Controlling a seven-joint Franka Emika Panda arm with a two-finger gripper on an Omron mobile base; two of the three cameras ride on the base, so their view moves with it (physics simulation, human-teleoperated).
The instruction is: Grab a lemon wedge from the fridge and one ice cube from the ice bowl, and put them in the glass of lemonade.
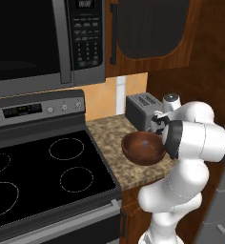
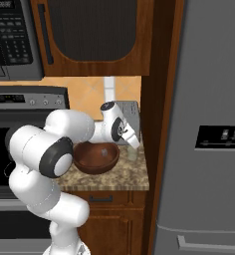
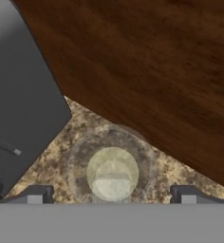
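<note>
Left base view: white arm (image 1: 190, 143) rising at lower right, bent over the speckled bench (image 1: 109, 138). Ice bowl (image 1: 143, 147), dark reddish-brown, resting on the bench just in front of the silver toaster (image 1: 142, 110), partly covered by the arm's elbow. Black stovetop (image 1: 43, 176) to the left, microwave (image 1: 43, 43) above it.

Right base view: hand (image 2: 133, 142) angled down over the bench's right end, just beside the wooden cabinet side panel (image 2: 157, 124). Glass of lemonade (image 2: 132, 155) directly beneath the hand, between the ice bowl (image 2: 95, 158) and the panel, close to the bowl's rim. Fridge (image 2: 209, 124) standing to the right of the panel, doors closed.

Hand view: looking straight down into the glass of lemonade (image 3: 112, 172), pale yellow liquid with a lighter piece floating in it. Fingertips (image 3: 35, 194) spread wide on either side of the glass, gripping nothing. Toaster (image 3: 19, 95) at upper left, wood panel (image 3: 147, 71) across the top.
</note>
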